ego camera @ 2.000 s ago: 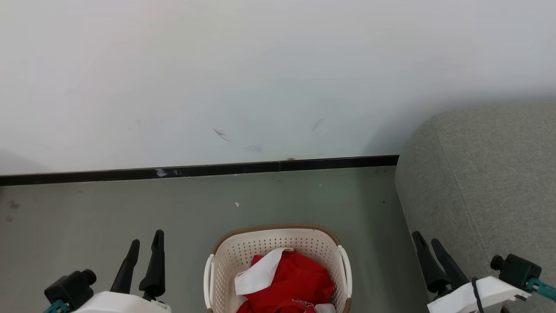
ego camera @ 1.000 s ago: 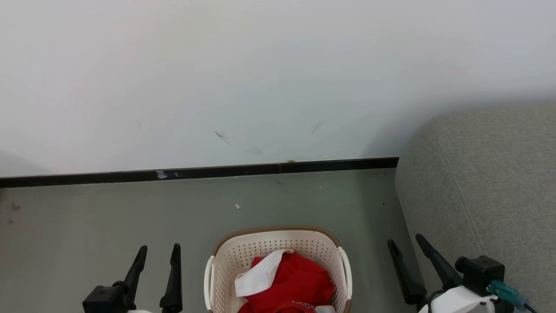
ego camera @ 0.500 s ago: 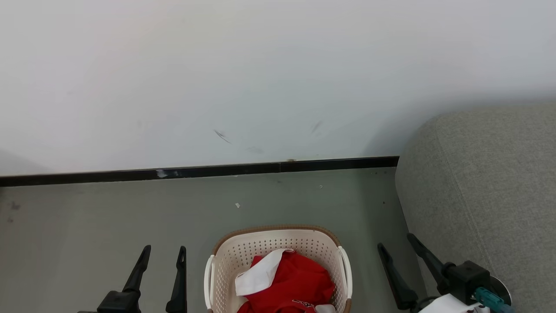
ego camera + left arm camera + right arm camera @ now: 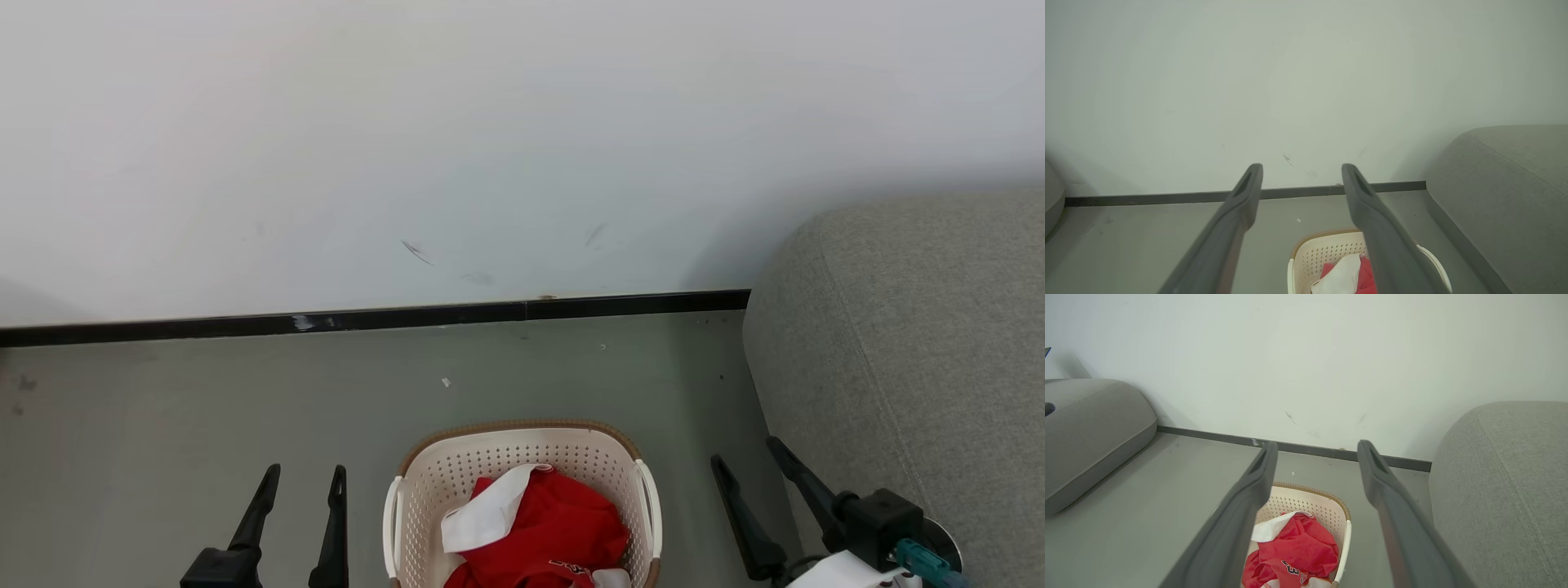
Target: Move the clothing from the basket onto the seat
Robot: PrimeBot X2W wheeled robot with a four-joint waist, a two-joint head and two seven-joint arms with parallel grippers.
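Note:
The red clothing (image 4: pixel 547 531) with white trim lies bunched inside the cream perforated basket (image 4: pixel 457 474) on the floor at the bottom centre. In the right wrist view the clothing (image 4: pixel 1294 555) shows dark digits. The grey seat (image 4: pixel 914 351) rises at the right. My left gripper (image 4: pixel 304 472) stands open left of the basket, nothing between its fingers. On the other side my right gripper (image 4: pixel 744 451) is open too, between the basket and the seat. The basket (image 4: pixel 1327 253) and seat (image 4: pixel 1506 196) appear past the left fingers (image 4: pixel 1249 183).
A white wall with a black skirting board (image 4: pixel 367 320) closes the far side. Grey floor (image 4: pixel 163 408) spreads left of the basket. A second grey cushion (image 4: pixel 1086 428) lies at the left in the right wrist view.
Both grippers have sunk lower in the head view and drawn inward toward the basket, the right one turning so its fingers spread wider apart. The basket and clothing have not moved.

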